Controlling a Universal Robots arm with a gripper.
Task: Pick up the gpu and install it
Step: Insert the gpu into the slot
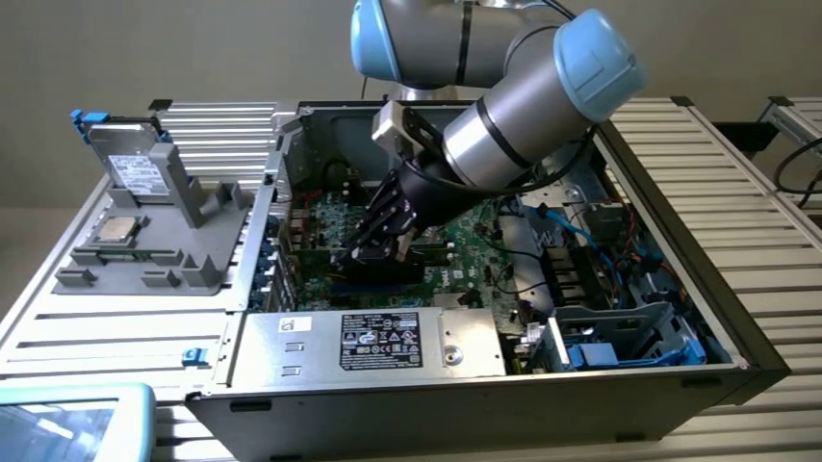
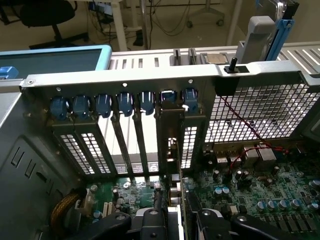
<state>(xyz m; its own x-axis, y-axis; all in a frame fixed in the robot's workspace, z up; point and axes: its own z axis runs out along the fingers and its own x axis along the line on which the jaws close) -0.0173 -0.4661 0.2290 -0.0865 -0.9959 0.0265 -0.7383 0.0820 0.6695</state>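
gpu (image 2: 171, 131) clamped in our gripper (image 1: 383, 256), low inside the case (image 1: 514, 414)
we judge the fingers are pressed on the card's sides, holding it on edge over the motherboard (image 2: 260, 200). in the exterior view its long axis runs from the gripper toward nine o'clock, with the silver bracket end leading, upright at the rear slot panel (image 2: 125, 82).

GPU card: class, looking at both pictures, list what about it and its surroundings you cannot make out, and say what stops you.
- Whether the gpu sits fully in its motherboard slot: exterior view, the claw and arm cover it; wrist view, its lower edge is behind the claw.
- The gpu's heatsink face: wrist view sees the card edge-on.
- Print on the power supply label: exterior view, too small to read.
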